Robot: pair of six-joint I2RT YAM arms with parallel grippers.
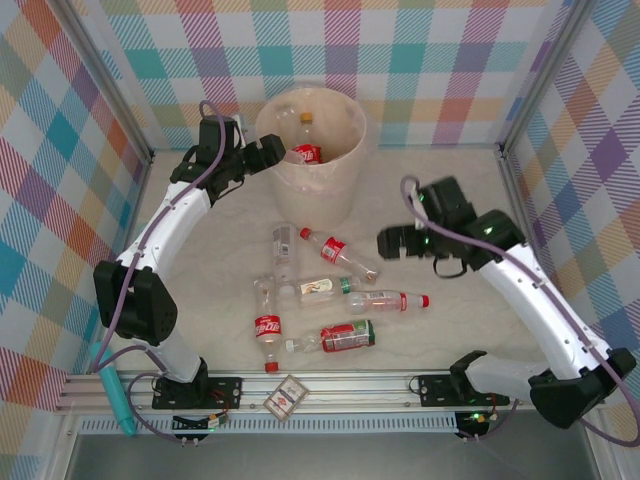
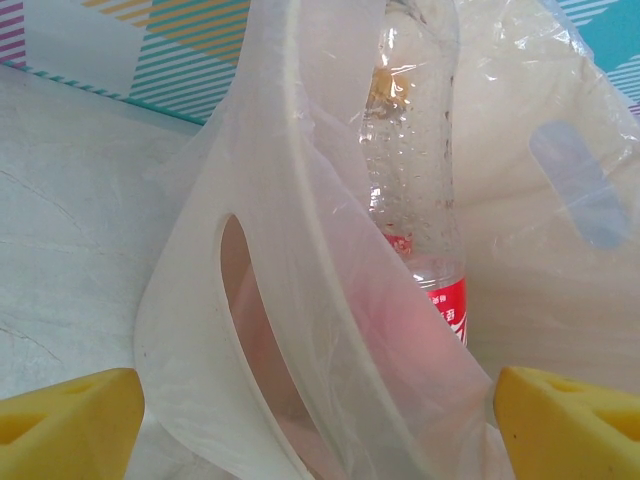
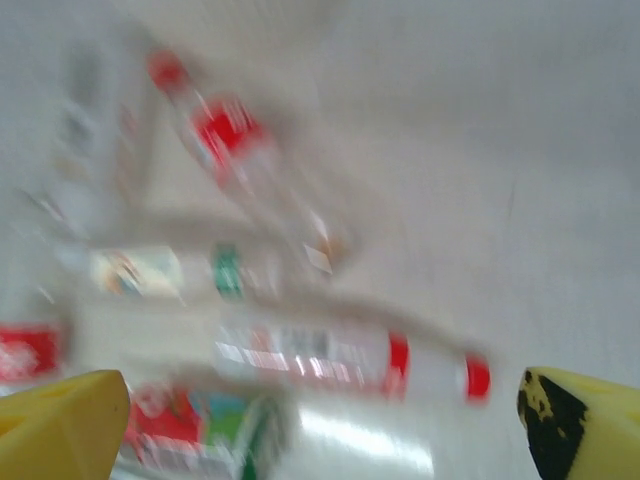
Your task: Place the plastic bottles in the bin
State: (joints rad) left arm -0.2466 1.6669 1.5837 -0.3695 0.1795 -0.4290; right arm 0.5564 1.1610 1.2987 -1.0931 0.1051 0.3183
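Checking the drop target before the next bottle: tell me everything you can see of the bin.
The bin is a tall round beige wastebasket, plastic by its look, with a translucent liner draped over its rim and a slot-shaped handle hole in its wall. It stands upright at the far middle of the table, near the back wall. A red-labelled bottle sits inside. The left gripper hangs at its left rim, open.

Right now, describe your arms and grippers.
The left arm and right arm have white tubular links, black joints and a purplish-grey cable along each. The left gripper and right gripper have yellow fingers; one right finger has a black smudge.
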